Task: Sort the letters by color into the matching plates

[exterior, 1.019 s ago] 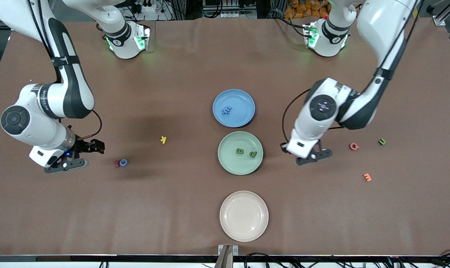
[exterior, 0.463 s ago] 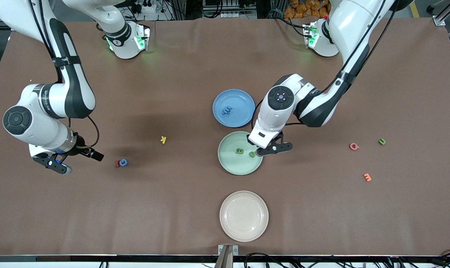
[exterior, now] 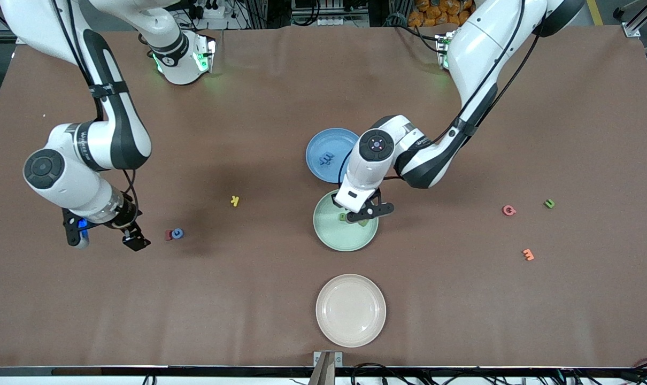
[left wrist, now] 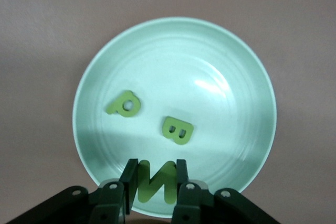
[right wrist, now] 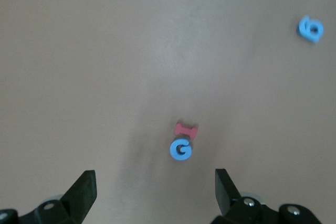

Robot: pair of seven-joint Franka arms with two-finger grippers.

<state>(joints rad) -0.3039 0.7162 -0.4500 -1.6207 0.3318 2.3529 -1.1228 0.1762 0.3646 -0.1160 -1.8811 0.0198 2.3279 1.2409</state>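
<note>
My left gripper (exterior: 362,213) is shut on a green letter N (left wrist: 156,182) and holds it over the pale green plate (exterior: 338,240), whose rim also shows in the left wrist view (left wrist: 226,66). Green letters P (left wrist: 124,103) and B (left wrist: 177,130) lie in that plate. The blue plate (exterior: 323,141) holds blue letters (exterior: 327,158). My right gripper (exterior: 105,240) is open and empty, near a blue G (exterior: 178,232) that touches a red letter (exterior: 169,235). The right wrist view shows another blue letter (right wrist: 310,28). A green letter (exterior: 549,203) lies toward the left arm's end.
A cream plate (exterior: 350,310) sits nearest the front camera. A yellow letter (exterior: 235,200) lies between the blue G and the plates. A pink letter (exterior: 509,210) and an orange letter (exterior: 528,254) lie near the loose green letter.
My left gripper has moved from the table beside the green plate to over that plate. My right gripper has turned and shifted a little toward the blue G.
</note>
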